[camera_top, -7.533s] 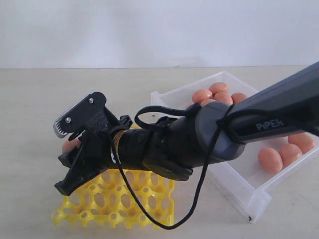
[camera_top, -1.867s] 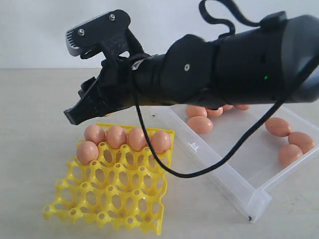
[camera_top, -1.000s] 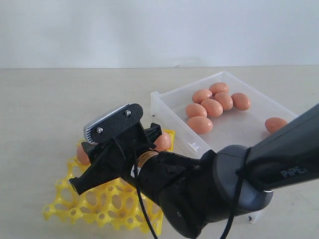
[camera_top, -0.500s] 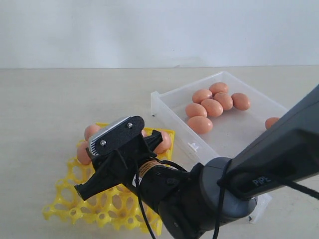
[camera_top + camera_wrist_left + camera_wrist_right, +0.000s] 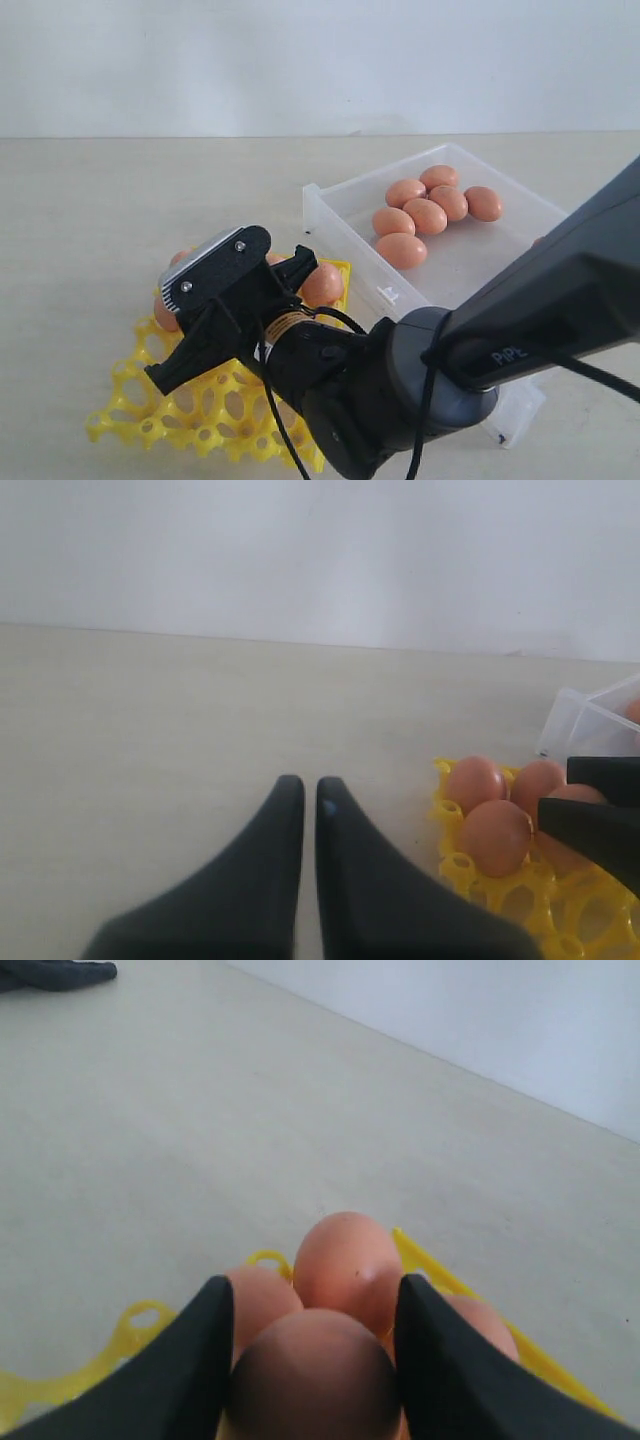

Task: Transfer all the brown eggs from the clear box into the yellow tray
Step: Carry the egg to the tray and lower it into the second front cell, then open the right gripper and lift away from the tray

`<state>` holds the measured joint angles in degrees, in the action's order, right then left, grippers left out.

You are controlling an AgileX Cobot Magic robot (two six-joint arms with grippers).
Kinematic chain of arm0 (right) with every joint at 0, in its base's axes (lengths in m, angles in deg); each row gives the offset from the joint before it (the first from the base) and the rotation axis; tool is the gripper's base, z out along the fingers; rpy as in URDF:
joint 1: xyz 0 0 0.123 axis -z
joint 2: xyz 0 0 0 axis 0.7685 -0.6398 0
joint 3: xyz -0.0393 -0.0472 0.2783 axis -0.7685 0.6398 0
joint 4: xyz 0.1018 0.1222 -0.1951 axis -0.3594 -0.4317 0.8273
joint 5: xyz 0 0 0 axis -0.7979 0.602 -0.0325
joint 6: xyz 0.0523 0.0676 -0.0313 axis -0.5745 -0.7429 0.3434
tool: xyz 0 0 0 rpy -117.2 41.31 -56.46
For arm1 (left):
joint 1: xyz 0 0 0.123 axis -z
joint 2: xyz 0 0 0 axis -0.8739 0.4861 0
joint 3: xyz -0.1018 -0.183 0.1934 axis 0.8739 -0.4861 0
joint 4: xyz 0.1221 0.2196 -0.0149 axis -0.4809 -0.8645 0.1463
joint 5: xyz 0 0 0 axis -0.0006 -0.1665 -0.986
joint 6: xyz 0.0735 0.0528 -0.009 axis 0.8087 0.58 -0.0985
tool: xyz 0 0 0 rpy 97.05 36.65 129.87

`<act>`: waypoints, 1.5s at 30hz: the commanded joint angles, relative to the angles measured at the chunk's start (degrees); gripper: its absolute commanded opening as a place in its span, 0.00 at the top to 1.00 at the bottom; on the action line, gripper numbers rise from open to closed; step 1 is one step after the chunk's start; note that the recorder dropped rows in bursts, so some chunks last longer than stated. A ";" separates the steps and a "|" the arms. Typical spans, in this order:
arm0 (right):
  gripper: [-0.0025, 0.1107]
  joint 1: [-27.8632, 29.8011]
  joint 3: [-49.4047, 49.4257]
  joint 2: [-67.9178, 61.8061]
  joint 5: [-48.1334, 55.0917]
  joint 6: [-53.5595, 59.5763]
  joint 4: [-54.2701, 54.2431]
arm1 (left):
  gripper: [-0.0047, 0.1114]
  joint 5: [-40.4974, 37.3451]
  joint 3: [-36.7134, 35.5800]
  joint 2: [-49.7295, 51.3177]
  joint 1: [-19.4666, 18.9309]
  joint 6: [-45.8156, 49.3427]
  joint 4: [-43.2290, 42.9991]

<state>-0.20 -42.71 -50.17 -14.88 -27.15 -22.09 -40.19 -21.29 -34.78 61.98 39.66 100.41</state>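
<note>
- Brown eggs: smooth salmon-tan ovals. About ten lie loose in the box, most clustered toward its 12 o'clock end. Several are seated in the tray's 12 o'clock row. One is clasped between the right gripper jaws.
- Clear box: shallow, translucent, at the tray's 2 o'clock.
- Yellow tray: openwork lattice, flat on the desk.

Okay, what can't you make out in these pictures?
- Exterior view: the right arm covers most of the yellow tray, so its egg count is hidden.
- Exterior view: the same arm hides part of the clear box.
- Right wrist view: the brown egg between the fingers is cut off by the bottom edge; its cup unseen.
</note>
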 commanded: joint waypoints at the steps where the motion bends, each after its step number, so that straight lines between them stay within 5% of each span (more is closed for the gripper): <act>1: 0.96 0.21 -0.45 -0.14 0.45 0.45 -0.29 | 0.92 0.22 -0.23 -0.15 0.22 -0.48 0.16; 10: 0.56 0.21 -0.45 -0.14 1.15 0.45 -0.29 | 0.92 0.32 -0.23 -0.15 0.22 -0.48 0.16; 21: 0.54 -0.25 -0.45 6.15 -4.07 -0.19 -1.87 | 0.92 0.32 -0.23 -0.15 0.22 -0.48 0.16; 25: 0.54 -1.16 -0.45 18.41 2.96 0.87 -20.38 | 0.92 0.32 -0.23 -0.15 0.22 -0.48 0.16; 27: 0.54 0.68 -0.70 24.94 13.34 9.50 -35.45 | 0.92 0.32 -0.23 -0.15 0.22 -0.48 0.16; 32: 0.54 14.41 -1.00 36.44 39.74 63.09 -81.17 | 0.92 0.32 -0.23 -0.15 0.22 -0.48 0.16; 33: 0.54 17.33 -1.00 37.24 40.62 67.28 -81.17 | 0.92 0.32 -0.23 -0.15 0.22 -0.48 0.16; 39: 0.54 31.21 -1.63 37.67 30.44 87.94 -81.17 | 0.92 0.32 -0.23 -0.15 0.22 -0.48 0.16; 45: 0.54 40.59 -1.63 34.80 2.05 105.89 -81.17 | 0.92 0.32 -0.23 -0.15 0.22 -0.48 0.16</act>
<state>36.34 -44.12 -14.07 1.54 71.08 -102.58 -40.19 -21.29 -34.78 61.98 39.66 100.41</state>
